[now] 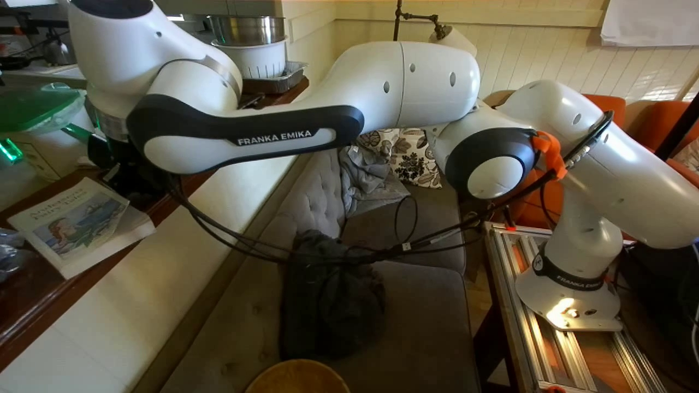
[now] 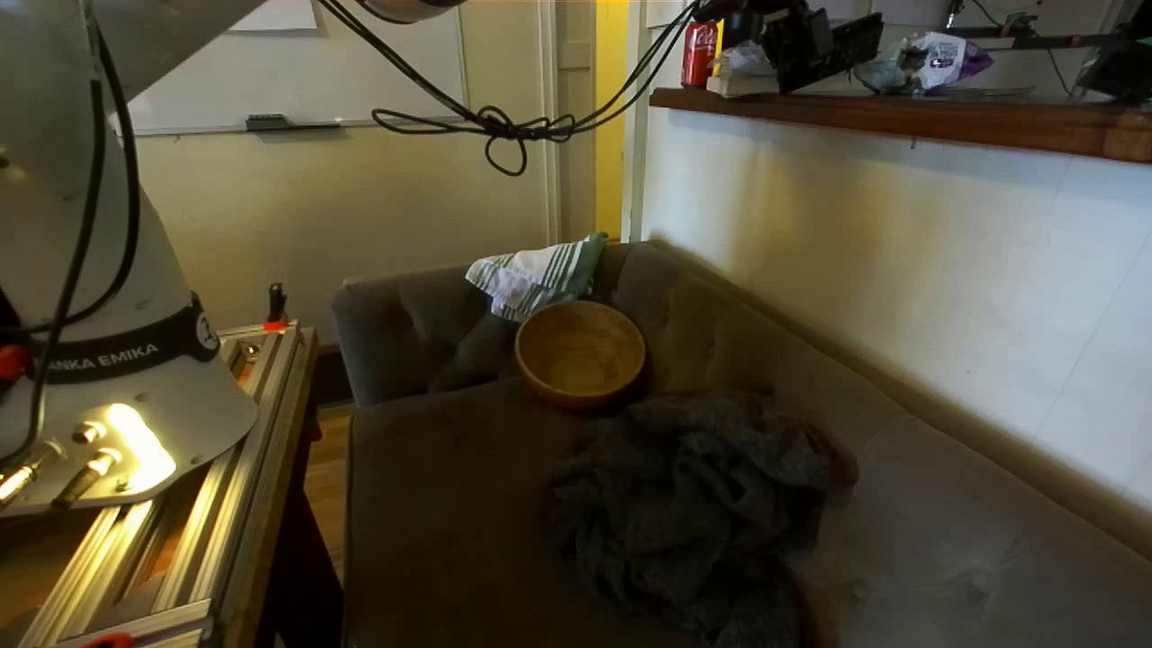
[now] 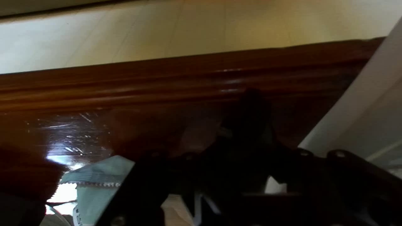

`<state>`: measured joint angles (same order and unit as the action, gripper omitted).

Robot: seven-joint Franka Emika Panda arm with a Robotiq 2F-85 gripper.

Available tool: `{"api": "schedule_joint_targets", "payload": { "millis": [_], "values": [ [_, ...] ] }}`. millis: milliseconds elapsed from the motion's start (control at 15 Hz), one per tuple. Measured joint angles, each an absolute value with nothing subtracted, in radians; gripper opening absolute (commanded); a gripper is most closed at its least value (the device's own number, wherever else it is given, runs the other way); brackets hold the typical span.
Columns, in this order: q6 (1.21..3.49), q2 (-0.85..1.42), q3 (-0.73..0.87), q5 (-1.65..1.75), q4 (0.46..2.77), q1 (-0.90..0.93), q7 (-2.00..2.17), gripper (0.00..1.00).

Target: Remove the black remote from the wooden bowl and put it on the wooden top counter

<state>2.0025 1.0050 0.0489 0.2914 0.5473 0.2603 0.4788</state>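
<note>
The white arm (image 1: 393,82) stretches over the grey sofa (image 2: 432,540) to the wooden top counter (image 2: 945,117), where the end effector (image 3: 246,147) is. In the wrist view the end effector is a dark mass along the bottom; it is about a quarter open, but I cannot tell whether it has hold of anything. A black shape (image 3: 249,116) juts from its middle against the counter's red-brown top, too dark to name. I cannot make out the black remote in the 3 views, so I cannot tell where it is. The wooden bowl (image 2: 580,355) rests on the sofa, the wood of its inside showing in an exterior view. Behind it, a striped towel (image 2: 540,274) drapes over the sofa's arm; nearer the camera, just beside the bowl, lies a heap of dark cloth (image 2: 693,504). On the counter, 1 book (image 1: 76,218) with an illustrated cover lies near the end effector, and in an exterior view 1 red can (image 2: 699,54) and 1 crinkled bag (image 2: 927,63) are to either side of it
</note>
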Motion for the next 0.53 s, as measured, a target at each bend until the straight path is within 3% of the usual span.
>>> {"api": "schedule_joint_targets", "payload": {
  "millis": [133, 267, 400, 467, 533],
  "values": [
    [2.002, 1.01, 0.054, 0.292, 0.547, 0.274, 0.489, 0.41],
    [2.002, 1.01, 0.064, 0.295, 0.547, 0.284, 0.496, 0.67],
    [2.002, 1.01, 0.07, 0.295, 0.545, 0.29, 0.499, 0.81],
    [2.002, 1.01, 0.071, 0.295, 0.545, 0.292, 0.499, 0.66],
    [2.002, 1.01, 0.073, 0.295, 0.545, 0.293, 0.5, 0.71]
  ]
}}
